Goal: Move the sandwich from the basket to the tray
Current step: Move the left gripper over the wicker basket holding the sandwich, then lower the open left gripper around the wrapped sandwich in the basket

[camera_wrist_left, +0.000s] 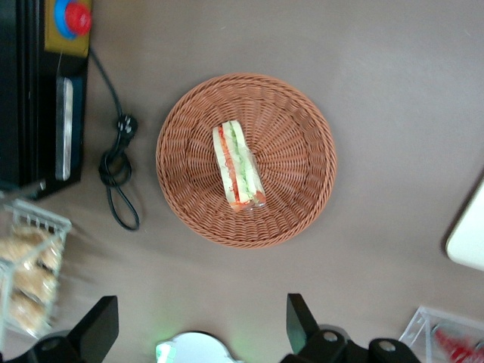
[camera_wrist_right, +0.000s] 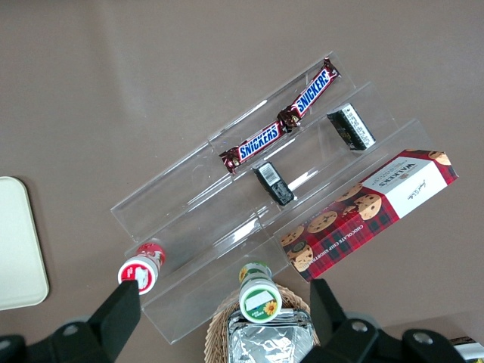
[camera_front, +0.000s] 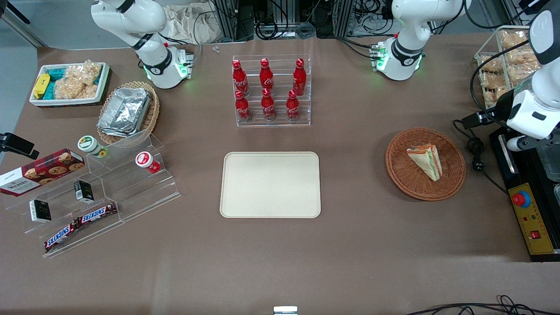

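The sandwich (camera_front: 426, 162), a wrapped wedge with green and orange-red layers, lies in the round reddish-brown wicker basket (camera_front: 396, 175) toward the working arm's end of the table. The cream tray (camera_front: 270, 184) lies flat and bare at mid-table, beside the basket. In the left wrist view the sandwich (camera_wrist_left: 238, 166) lies on its side in the middle of the basket (camera_wrist_left: 295, 121), and a corner of the tray (camera_wrist_left: 469, 234) shows. My left gripper (camera_wrist_left: 200, 318) is open and empty, held high above the table, off the basket's rim. The left arm's wrist (camera_front: 531, 109) is at the table's end.
A black control box (camera_front: 531, 218) with a red button and a coiled cable (camera_front: 477, 153) lie beside the basket. A wire rack of snack bags (camera_front: 507, 61) stands at that end. A rack of cola bottles (camera_front: 271, 89) stands farther from the camera than the tray.
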